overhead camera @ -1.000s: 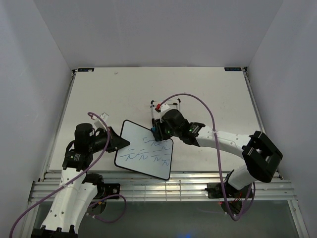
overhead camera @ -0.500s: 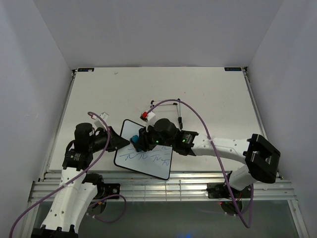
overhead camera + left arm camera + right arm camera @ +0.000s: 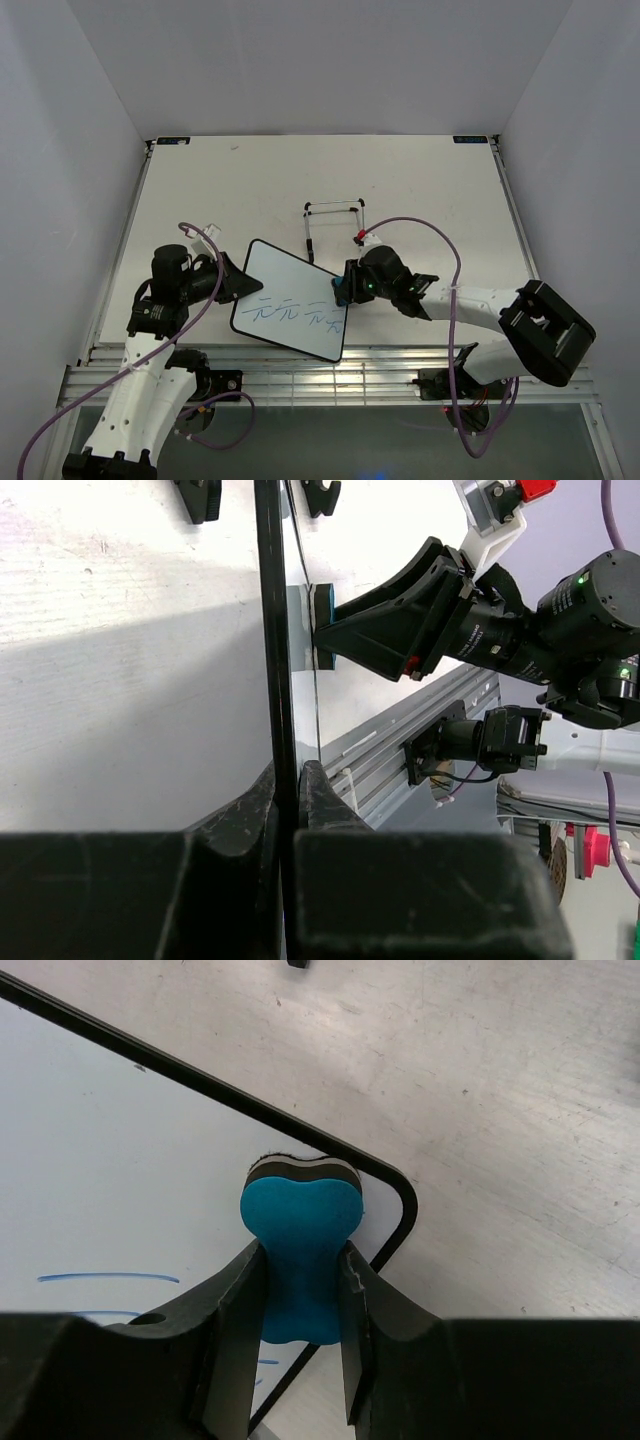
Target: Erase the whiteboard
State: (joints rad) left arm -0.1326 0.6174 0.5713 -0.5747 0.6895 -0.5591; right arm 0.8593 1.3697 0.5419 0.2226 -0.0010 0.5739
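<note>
The whiteboard lies tilted near the table's front, white with a thin black frame. Blue scribbles remain across its lower half; the upper part is wiped. My left gripper is shut on the board's left edge, seen edge-on in the left wrist view. My right gripper is shut on the blue bone-shaped eraser and presses it on the board's right corner. The eraser also shows in the left wrist view.
The thin black wire stand stands on the table behind the board. A grooved metal rail runs along the table's near edge. White walls enclose the table on three sides.
My right gripper swept the eraser left across the board's upper part and back to the right corner. The upper row of blue scribbles is gone. The left gripper has held still.
</note>
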